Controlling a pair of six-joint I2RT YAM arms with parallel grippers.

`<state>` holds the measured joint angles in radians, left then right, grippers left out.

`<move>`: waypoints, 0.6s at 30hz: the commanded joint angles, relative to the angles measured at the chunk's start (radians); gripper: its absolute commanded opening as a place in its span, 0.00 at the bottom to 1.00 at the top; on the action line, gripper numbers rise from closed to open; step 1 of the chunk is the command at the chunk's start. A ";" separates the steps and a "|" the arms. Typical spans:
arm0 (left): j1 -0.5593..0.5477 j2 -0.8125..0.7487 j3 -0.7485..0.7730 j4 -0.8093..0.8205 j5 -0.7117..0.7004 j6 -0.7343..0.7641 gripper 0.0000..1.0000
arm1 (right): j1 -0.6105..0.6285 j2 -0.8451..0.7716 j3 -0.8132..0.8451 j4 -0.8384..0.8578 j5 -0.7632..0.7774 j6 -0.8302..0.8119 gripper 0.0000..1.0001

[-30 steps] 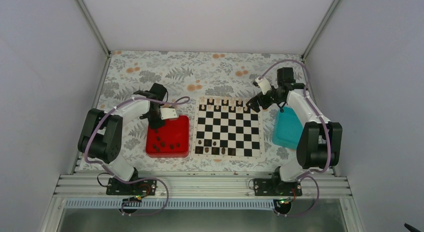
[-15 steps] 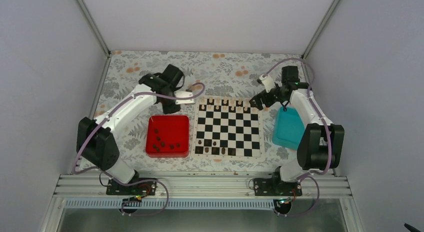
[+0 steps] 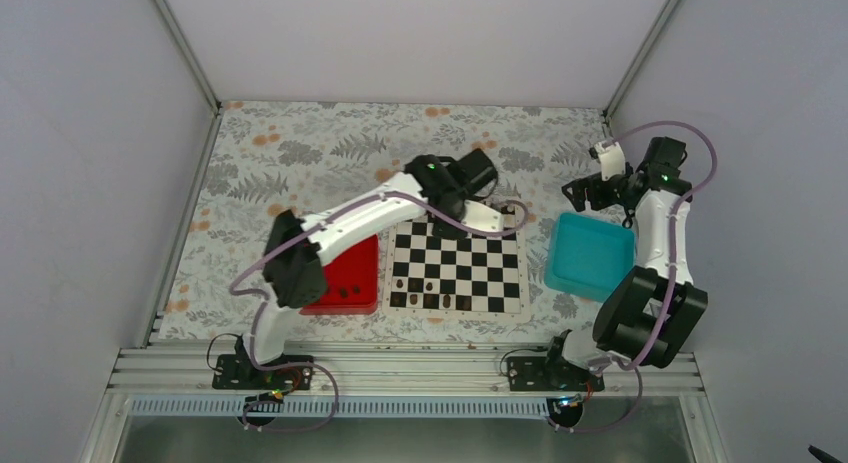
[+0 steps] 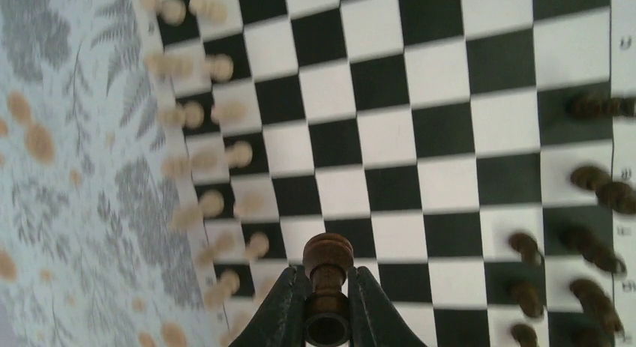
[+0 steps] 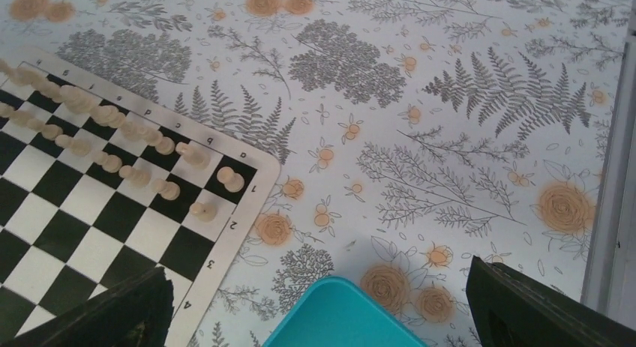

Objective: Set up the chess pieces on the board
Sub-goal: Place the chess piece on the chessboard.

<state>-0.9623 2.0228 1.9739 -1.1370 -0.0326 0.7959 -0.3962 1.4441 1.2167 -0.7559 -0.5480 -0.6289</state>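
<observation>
Left fingers (image 4: 282, 311) clamp a piece (image 4: 328, 254), perhaps a pawn, base in view.

Black-and-cream checks mark the board (image 3: 460, 273); the red tray (image 3: 356, 265) and teal tray (image 3: 590, 258) are plain.

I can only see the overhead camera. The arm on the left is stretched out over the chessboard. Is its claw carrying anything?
Observer: Yes. The left wrist camera shows the left gripper shut on one dark chess piece, its wide base sticking out past the fingertips.
Operator: What's underneath it?
Observer: The board, near the side where the pale pieces stand in two rows. Other dark pieces stand along the opposite side.
Operator: And the other claw?
Observer: The right wrist camera shows the right gripper open with nothing in it, above a corner of the teal tray.
</observation>
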 commanded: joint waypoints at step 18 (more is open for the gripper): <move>-0.290 0.564 0.606 -0.096 -0.042 0.131 0.08 | -0.049 -0.075 -0.083 -0.030 -0.163 -0.097 1.00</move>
<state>-1.2369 2.5694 2.5725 -1.2617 -0.0429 0.8902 -0.4259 1.3880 1.1557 -0.7902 -0.6594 -0.7074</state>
